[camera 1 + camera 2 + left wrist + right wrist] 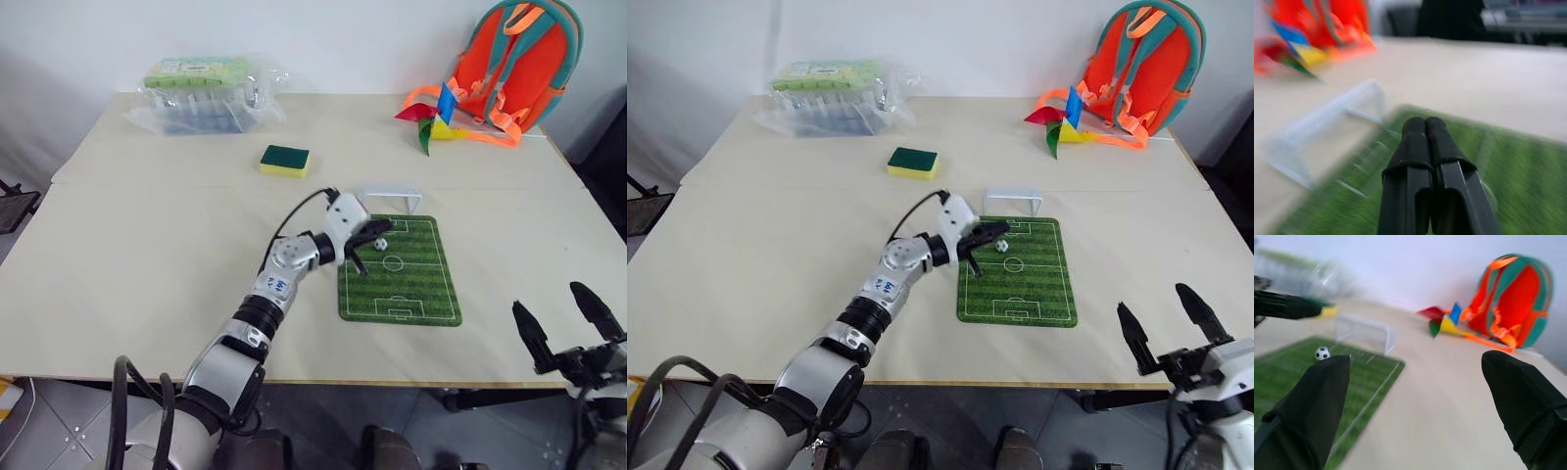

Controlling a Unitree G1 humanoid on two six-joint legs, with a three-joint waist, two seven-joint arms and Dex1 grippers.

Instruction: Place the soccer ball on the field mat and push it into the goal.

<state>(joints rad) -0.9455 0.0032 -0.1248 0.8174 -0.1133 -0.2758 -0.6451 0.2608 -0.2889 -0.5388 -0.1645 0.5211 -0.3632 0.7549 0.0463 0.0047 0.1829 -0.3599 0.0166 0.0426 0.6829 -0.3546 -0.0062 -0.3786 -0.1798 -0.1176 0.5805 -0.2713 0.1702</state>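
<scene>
1. My right tool (566,318), nearest the camera, hangs spread wide and empty at the desk (147,235) edge.
2. My left tool (991,233), fingers pressed together, holds nothing, just beside the soccer ball (1001,246) on the field mat (1019,284).
3. The goal (1011,200) stands at the mat's far end; sponge (912,162), pinwheel (1058,117) and backpack (1146,64) lie beyond.

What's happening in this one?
The left gripper, fingers shut, hangs over the field mat right beside the soccer ball, which already lies on the mat a little short of the goal. The white goal stands at the mat's far edge, and the ball is not in it yet. The right gripper is open near the table's front edge, holding nothing. A sponge, a pinwheel and a backpack lie farther back.
</scene>
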